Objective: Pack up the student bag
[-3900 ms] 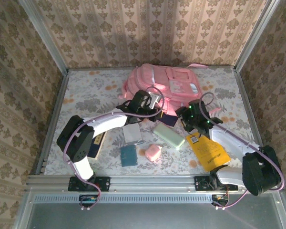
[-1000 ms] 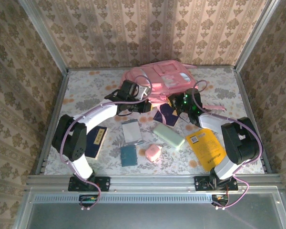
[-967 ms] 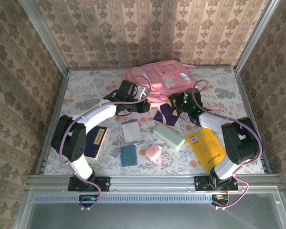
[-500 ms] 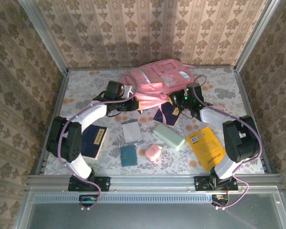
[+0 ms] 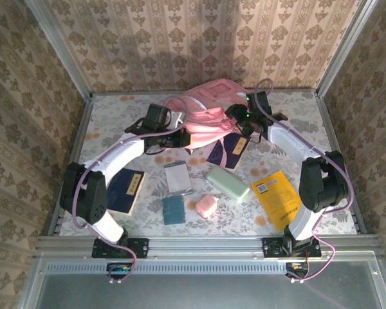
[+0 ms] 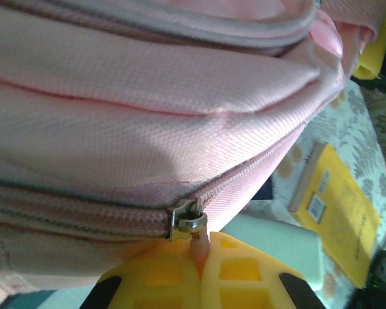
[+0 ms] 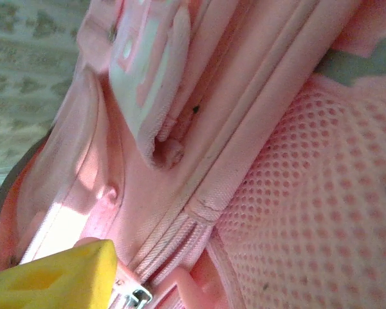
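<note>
The student bag (image 5: 209, 116) sat at the far middle of the table (image 5: 116, 129), tipped up off its back between the two arms, w/ the loose stuff lying nearer the front.

Left gripper (image 6: 201, 256) was clenched tight on the pink zip pull (image 6: 197, 243), right below the metal slider (image 6: 188, 222). From the left wrist view the zip teeth to one side of the slider looked closed. How far the rest was undone I couldn't tell.

Right gripper (image 5: 243, 117) was pressed up against the bag's right side, by the mesh and the seam. One yellow finger (image 7: 58, 277) showed next to the zip track there. Whether it was grasping anything or had let go, can't say.

Progress, as I judged it: early, at the opening-the-bag stage. Nothing looked packed. All out on the table, apart from the bag:
- dark blue book (image 5: 126, 190)
- grey notebook (image 5: 178, 178)
- green case (image 5: 227, 183)
- teal booklet (image 5: 174, 210)
- small pink pouch (image 5: 207, 206)
- yellow book (image 5: 280, 199)
- dark booklet (image 5: 226, 149), just beside the bag's near edge

Left to do, prob.: get the zip open wide enough, then load each item, approx. seven in all, and zip up.
</note>
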`<state>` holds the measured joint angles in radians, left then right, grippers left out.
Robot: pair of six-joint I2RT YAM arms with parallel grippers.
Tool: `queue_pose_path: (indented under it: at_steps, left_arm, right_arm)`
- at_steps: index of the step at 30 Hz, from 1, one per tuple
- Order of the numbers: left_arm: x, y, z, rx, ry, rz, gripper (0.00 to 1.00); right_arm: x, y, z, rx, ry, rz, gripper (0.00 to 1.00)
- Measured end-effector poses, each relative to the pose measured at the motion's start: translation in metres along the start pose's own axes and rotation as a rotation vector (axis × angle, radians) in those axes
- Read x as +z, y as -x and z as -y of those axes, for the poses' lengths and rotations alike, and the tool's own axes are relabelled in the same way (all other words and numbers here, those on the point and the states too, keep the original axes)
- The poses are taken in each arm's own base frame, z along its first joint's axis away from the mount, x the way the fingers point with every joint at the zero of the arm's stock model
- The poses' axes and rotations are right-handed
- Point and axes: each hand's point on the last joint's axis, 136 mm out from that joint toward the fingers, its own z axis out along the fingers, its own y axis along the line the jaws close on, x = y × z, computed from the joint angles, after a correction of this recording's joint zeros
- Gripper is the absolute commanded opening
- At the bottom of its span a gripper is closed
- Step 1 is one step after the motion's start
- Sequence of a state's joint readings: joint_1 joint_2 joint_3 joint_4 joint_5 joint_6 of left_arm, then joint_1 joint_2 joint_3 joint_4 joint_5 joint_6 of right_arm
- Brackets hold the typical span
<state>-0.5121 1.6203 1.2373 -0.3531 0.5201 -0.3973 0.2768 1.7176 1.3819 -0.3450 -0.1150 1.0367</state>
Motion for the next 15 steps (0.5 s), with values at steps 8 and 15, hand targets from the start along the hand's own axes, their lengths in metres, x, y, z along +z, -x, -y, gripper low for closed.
queue_pose_path:
  at_steps: [8,15]
  left_arm:
    - [0.015,-0.009,0.022,-0.004,-0.017,-0.082,0.0]
    - [0.028,-0.02,0.03,0.001,-0.012,-0.142,0.0]
  right_arm:
    - [-0.065,-0.005,0.012,-0.104,-0.061,0.056,0.71]
    - [-0.084,-0.04,-0.026,-0.084,0.151,-0.062,0.7]
